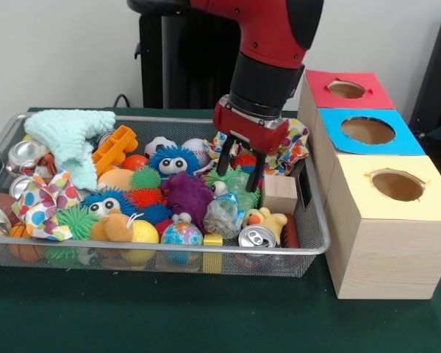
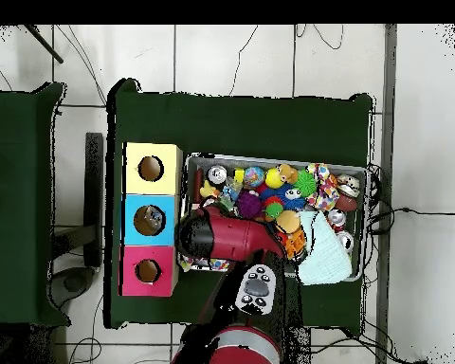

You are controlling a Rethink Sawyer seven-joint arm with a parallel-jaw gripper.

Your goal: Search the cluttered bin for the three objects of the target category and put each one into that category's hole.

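The wire mesh bin (image 1: 169, 250) is full of toys; in the overhead view its rim (image 2: 366, 190) lies right of the boxes. One wrinkly clear plastic bundle (image 1: 223, 215) lies near the bin's front rim, beside a silver can (image 1: 257, 237). Other such bundles are hidden. My gripper (image 1: 239, 166) hangs open and empty over the bin's right part, just above a green spiky ball (image 1: 231, 180) and behind the bundle. In the overhead view the red arm (image 2: 227, 237) covers the gripper. The hole in the red-topped box (image 1: 346, 89) is at the back right, and shows in the overhead view too (image 2: 148, 271).
The blue-topped box (image 1: 367, 130) and the yellow-topped box (image 1: 397, 184) stand in a row with the red one, right of the bin. Polka-dot cloths (image 1: 44, 206) (image 1: 292, 143), a mint knitted cloth (image 1: 73, 140), a wooden block (image 1: 279, 193) and a purple fuzzy toy (image 1: 187, 193) fill the bin.
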